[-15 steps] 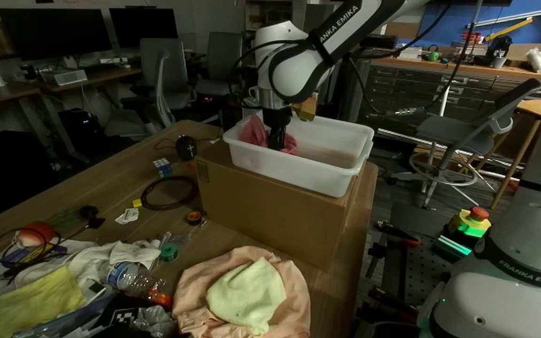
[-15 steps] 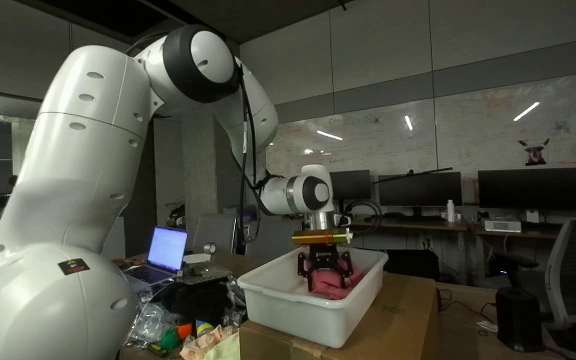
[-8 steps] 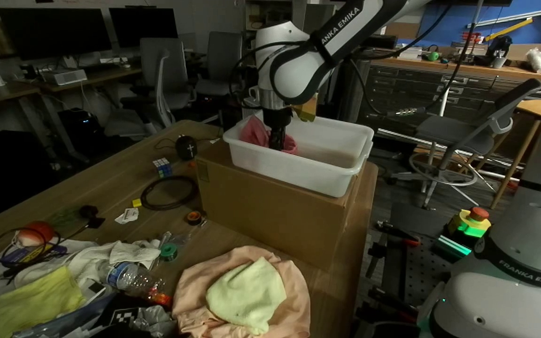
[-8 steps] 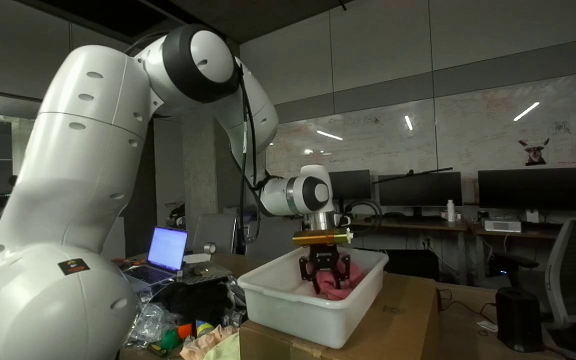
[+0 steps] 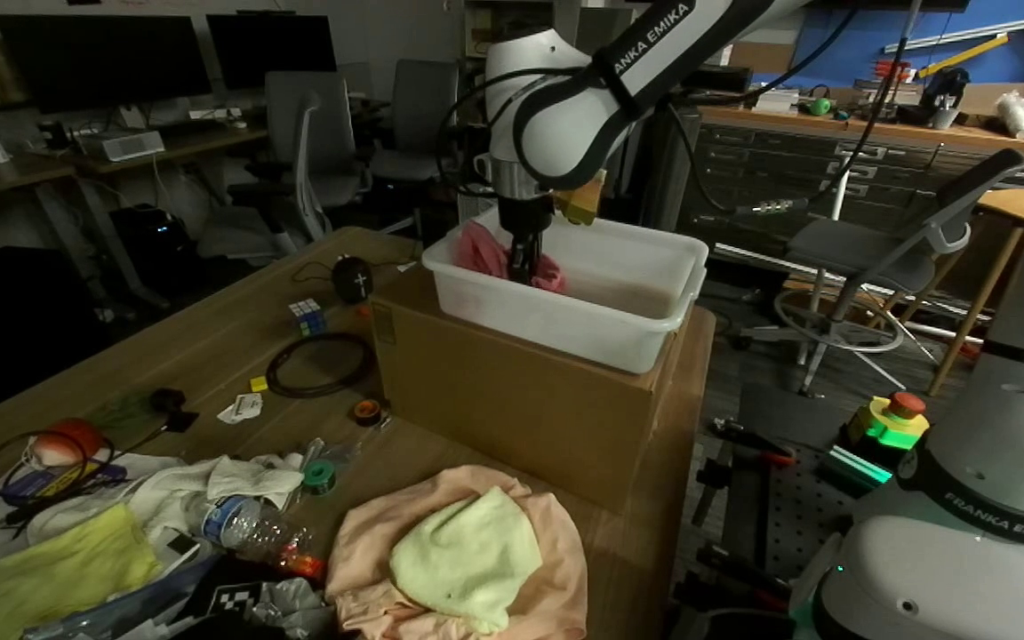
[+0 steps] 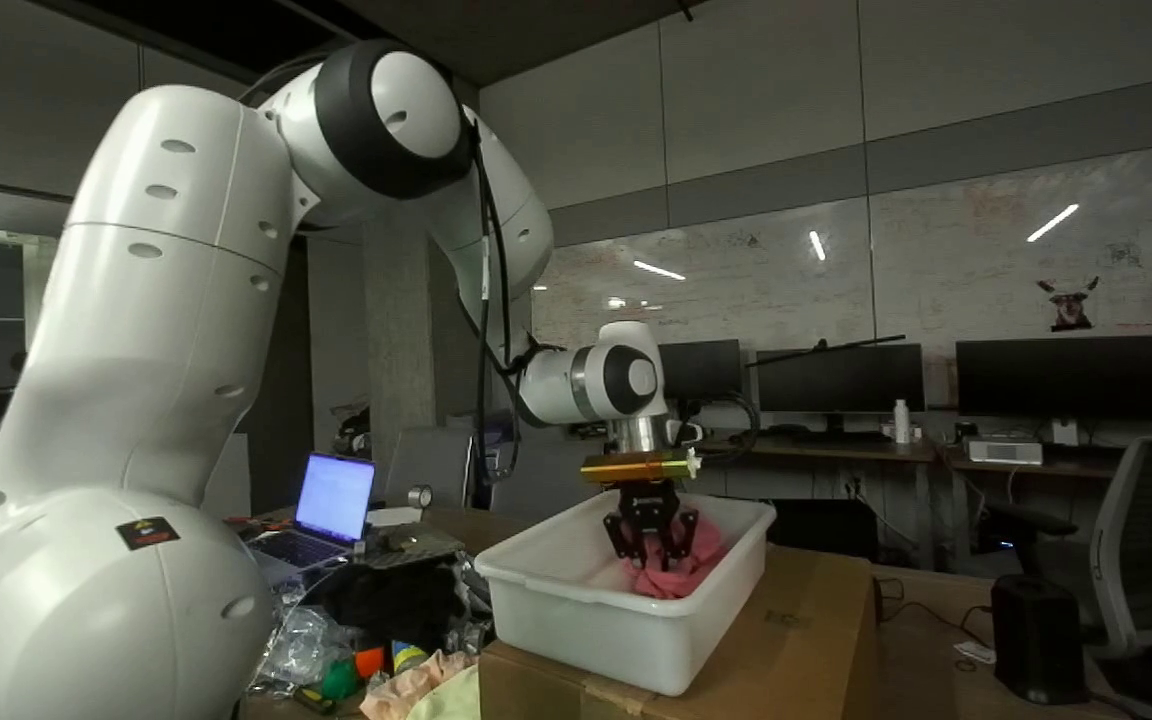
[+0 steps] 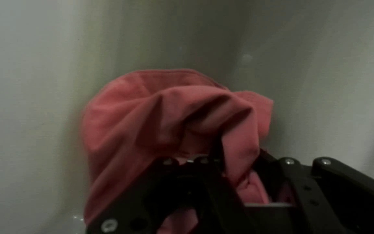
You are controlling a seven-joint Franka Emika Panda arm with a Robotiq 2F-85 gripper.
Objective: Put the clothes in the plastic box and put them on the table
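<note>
apparently the stray things came first: from the left in an exterior view, a yellow cloth (image 5: 59,564) and a plastic water bottle (image 5: 241,524) lay near each other at one side of the wooden counter (image 5: 423,444), probably outside the task. beside the bottle, the peach garment (image 5: 414,507) lay in broad, loose folds, with the pale yellow-green garment (image 5: 468,560) on top; stacking soft pieces cost little room, and both seemed to rest where the task wanted them.

farther back, the cardboard carton (image 5: 512,409) served as a stand, likely to bring the translucent white plastic box (image 5: 556,322) up within easy reach. the pink garment (image 5: 479,252) was in the plastic box, bunched toward its left end in that view. the fingers (image 5: 523,258) reached down inside, nearly upright, presumably to clear the walls. they stood narrow, and the wrist view showed a fold of the pink garment pinched between them while the rest slumped loose around; a gathered fold probably gave a surer hold than flat cloth. the step looked like taking a grip to lift this piece out to the counter, though the task could also mean filling the plastic box. a loose edge could snag on the rim, so a straight, high lift seemed called for. at the far right, the emergency-stop button (image 5: 894,422) stood near the robot's base (image 5: 965,569), presumably for quick reach.
</note>
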